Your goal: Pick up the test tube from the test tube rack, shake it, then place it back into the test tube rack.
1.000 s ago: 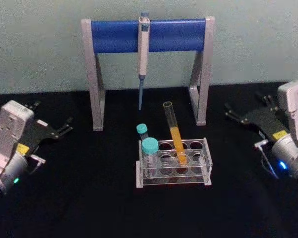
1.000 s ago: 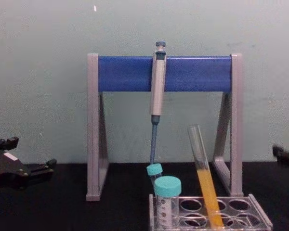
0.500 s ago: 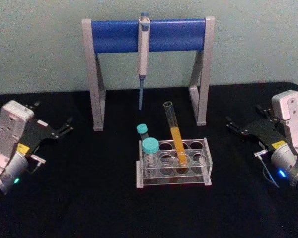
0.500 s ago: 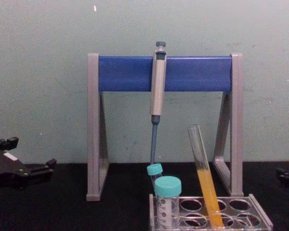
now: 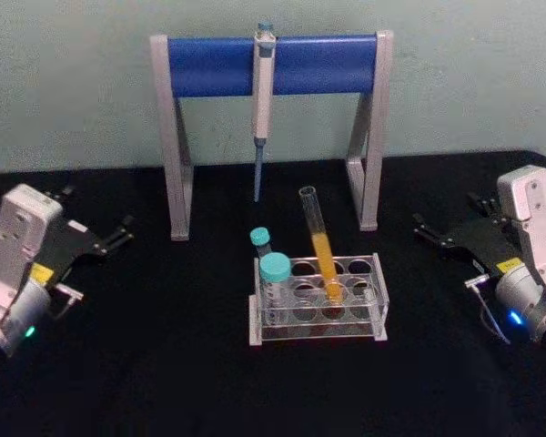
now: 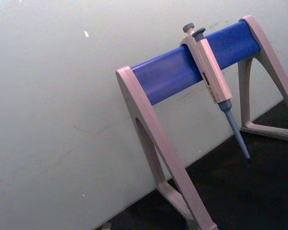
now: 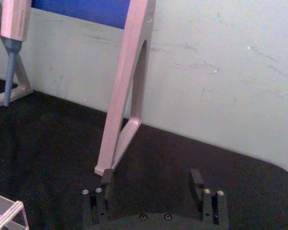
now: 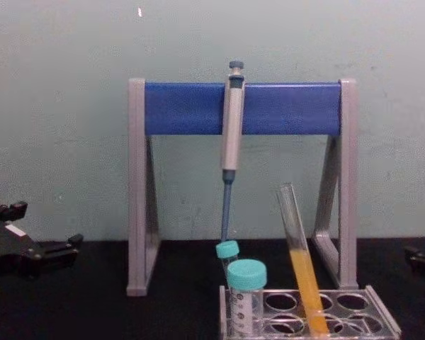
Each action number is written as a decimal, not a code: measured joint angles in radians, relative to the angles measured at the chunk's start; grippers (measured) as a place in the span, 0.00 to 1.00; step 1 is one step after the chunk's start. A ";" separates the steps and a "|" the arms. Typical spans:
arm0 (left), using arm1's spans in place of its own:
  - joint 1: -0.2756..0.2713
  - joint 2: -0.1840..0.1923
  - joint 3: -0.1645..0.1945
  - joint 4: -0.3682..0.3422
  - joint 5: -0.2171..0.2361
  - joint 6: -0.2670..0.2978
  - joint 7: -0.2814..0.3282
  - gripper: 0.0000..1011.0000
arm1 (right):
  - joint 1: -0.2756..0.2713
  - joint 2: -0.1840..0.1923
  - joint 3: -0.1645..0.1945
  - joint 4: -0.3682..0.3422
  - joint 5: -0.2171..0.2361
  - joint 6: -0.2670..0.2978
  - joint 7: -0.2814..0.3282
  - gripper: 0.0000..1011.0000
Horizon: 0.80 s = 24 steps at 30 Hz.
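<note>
The test tube, long and clear with orange-yellow liquid in its lower half, leans in a middle hole of the clear test tube rack at the table's centre. From the chest it shows as the same tilted test tube in the rack. My left gripper rests open at the far left, well away from the rack; its dark fingers point inward. My right gripper lies at the far right, also apart from the rack. In the right wrist view, the right gripper stands open with nothing between its fingers.
Two teal-capped tubes stand at the rack's left end. Behind the rack rises a grey-and-blue pipette stand with a pipette hanging from its bar. The table top is black and a pale wall closes the back.
My right arm has dropped lower and settled at the table's right side. The left arm, the test tube and the rack have not moved.
</note>
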 joint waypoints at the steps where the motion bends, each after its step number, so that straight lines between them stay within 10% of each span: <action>1: 0.000 0.000 0.000 0.000 0.000 0.000 0.000 0.99 | 0.000 0.000 0.000 0.000 0.000 0.000 0.000 0.99; 24: 0.000 0.000 0.000 0.000 0.000 0.000 0.000 0.99 | 0.001 0.001 -0.001 -0.001 0.000 -0.001 0.000 0.99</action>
